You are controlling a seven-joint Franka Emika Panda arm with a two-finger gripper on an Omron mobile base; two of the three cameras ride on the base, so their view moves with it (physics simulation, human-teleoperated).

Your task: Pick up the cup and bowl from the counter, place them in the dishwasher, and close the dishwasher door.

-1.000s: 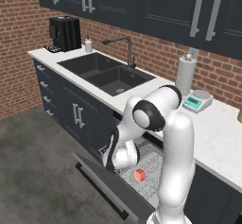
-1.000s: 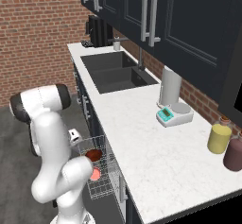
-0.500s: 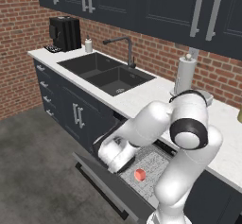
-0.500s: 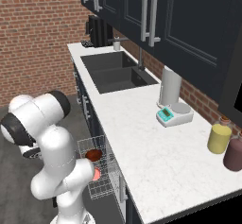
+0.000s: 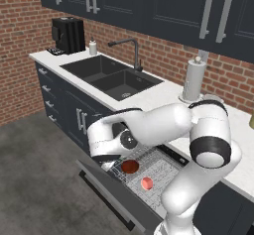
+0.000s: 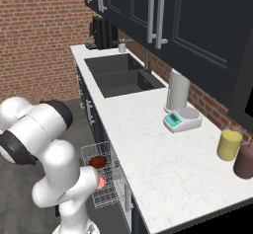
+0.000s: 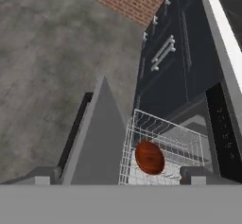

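Swinging away from the rack, the released gripper [image 7: 120, 178] leaves bowl [image 5: 130, 166] and cup [image 5: 147, 183] loaded; dishwasher door [image 5: 111, 189] remains.

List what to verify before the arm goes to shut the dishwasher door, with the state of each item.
1. Bowl in the wire rack: ok.
2. Cup in the rack beside the bowl, apart from it: ok.
3. Gripper empty, fingers wide apart: ok.
4. Dishwasher door shut: not ok, it hangs down open.
5. Rack pushed fully in, clear of the door's swing: not ok, it is pulled out over the open door.
6. Door's inner face free of objects: ok in the hand view.
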